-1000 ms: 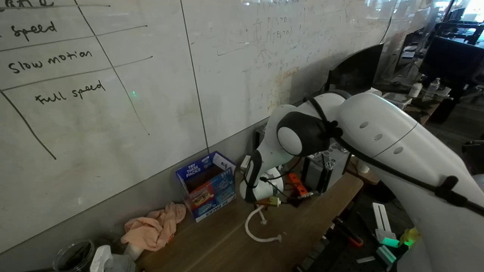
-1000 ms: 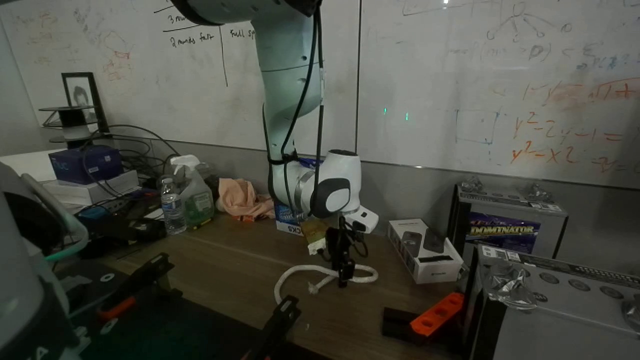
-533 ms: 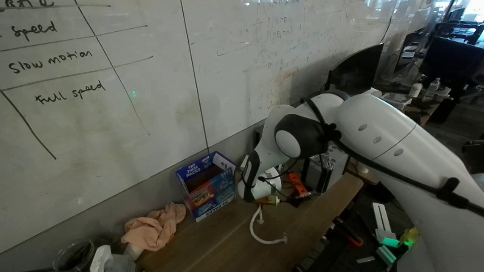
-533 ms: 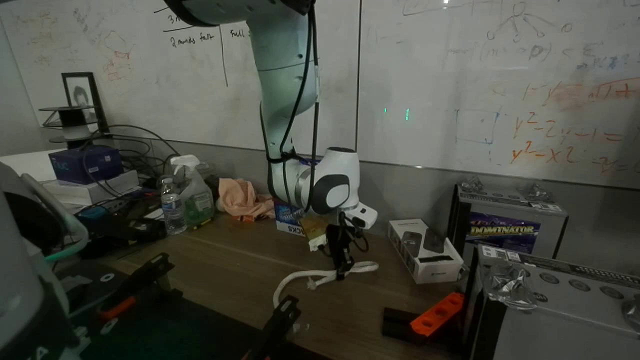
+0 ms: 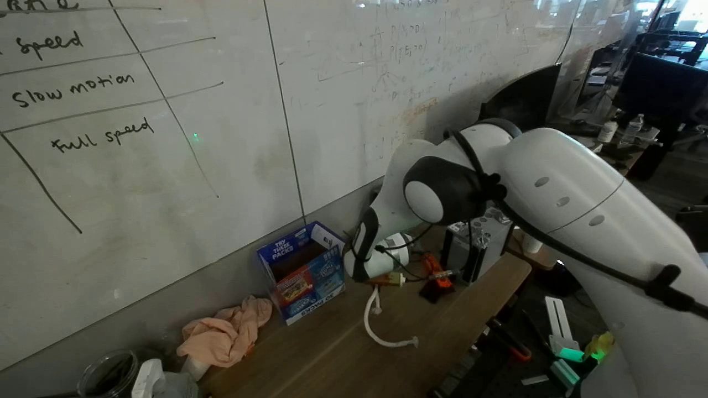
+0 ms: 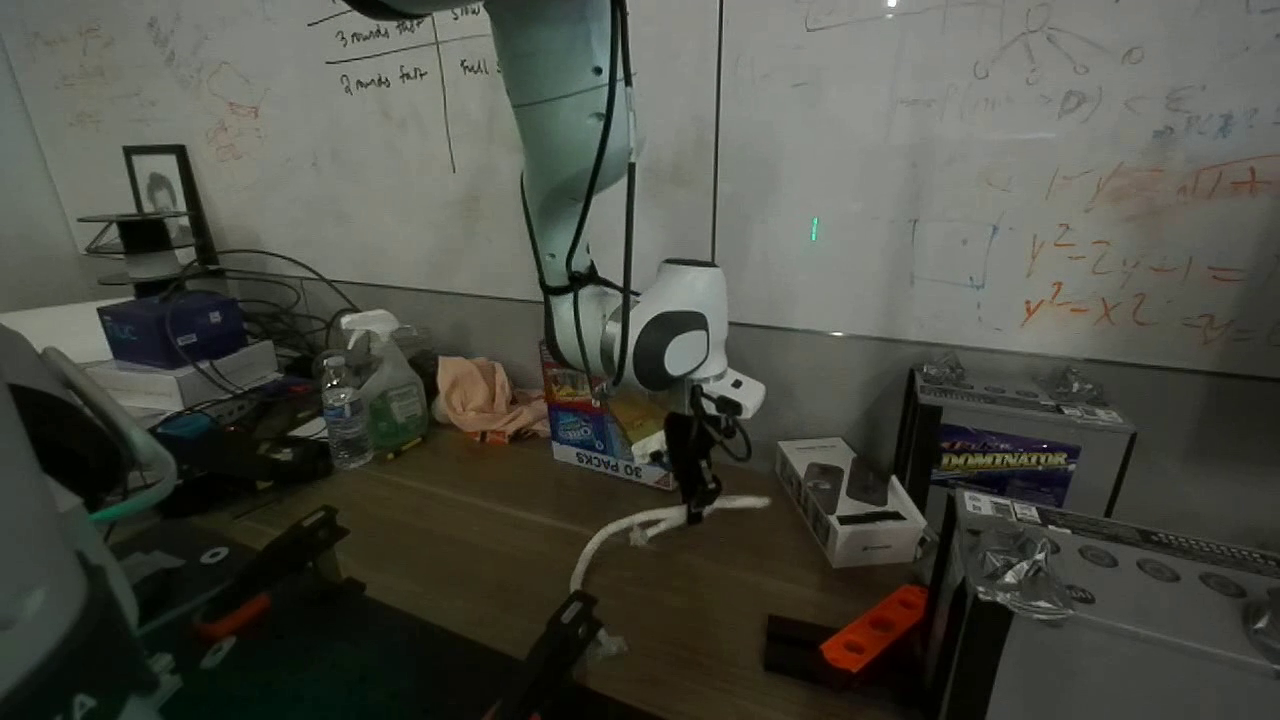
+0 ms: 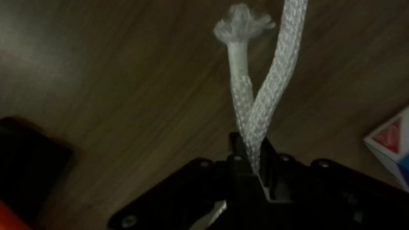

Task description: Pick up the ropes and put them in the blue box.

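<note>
A white braided rope (image 5: pixel 370 326) with frayed ends shows in both exterior views; it is also in an exterior view (image 6: pixel 612 528) and the wrist view (image 7: pixel 284 60). My gripper (image 6: pixel 694 512) is shut on it where it folds double, seen also in the wrist view (image 7: pixel 253 150). The held part looks slightly raised; one long strand trails down toward the table. The blue snack box (image 5: pixel 312 279) stands open-topped against the wall; an exterior view shows its printed front (image 6: pixel 600 435) behind the gripper. A coloured corner (image 7: pixel 394 140) at the wrist view's right looks like it.
A peach cloth (image 5: pixel 227 334) lies beside the blue box. A white phone box (image 6: pixel 850 500), an orange part (image 6: pixel 875 630) on a black block and grey battery-like units (image 6: pixel 1110 640) stand on the other side. The whiteboard wall (image 5: pixel 232 166) rises behind. Black clamps (image 6: pixel 560 640) line the table's edge.
My gripper has risen with the rope in it. The rope's loop is drawn narrower and its held part is lifted. More of the blue box's front shows in an exterior view.
</note>
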You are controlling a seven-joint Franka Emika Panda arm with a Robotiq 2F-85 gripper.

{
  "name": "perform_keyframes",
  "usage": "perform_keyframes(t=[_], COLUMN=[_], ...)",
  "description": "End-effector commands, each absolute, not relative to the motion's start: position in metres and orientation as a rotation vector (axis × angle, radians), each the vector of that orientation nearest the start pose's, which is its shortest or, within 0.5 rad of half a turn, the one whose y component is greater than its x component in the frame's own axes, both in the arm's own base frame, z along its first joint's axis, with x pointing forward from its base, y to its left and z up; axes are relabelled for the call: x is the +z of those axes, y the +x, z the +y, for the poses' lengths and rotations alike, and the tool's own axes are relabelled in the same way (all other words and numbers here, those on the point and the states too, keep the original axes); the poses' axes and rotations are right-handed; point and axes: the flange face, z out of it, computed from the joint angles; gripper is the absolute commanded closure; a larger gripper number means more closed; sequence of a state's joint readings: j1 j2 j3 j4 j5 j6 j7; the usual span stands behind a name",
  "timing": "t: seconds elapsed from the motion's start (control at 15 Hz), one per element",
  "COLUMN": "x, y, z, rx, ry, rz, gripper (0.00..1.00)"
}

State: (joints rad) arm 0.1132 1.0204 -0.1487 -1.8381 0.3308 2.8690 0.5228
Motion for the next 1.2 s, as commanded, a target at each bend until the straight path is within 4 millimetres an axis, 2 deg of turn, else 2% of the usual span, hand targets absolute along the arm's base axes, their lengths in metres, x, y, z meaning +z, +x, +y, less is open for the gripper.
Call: perform_keyframes(t=[0.0,0.33,0.73,1.13], x=[0.068,0.177,0.314,0.450], y=[0.603,0.624,0.631,0.622], z=[-0.028,-0.002,0.039,0.107], rx=[-0.134,-0.242,-0.270,-0.344], ry=[-2.893,-2.850,-2.809,-2.668], rz=[1.168,1.081,0.984,1.077], gripper=[0.86,0.85,0.86,0.88])
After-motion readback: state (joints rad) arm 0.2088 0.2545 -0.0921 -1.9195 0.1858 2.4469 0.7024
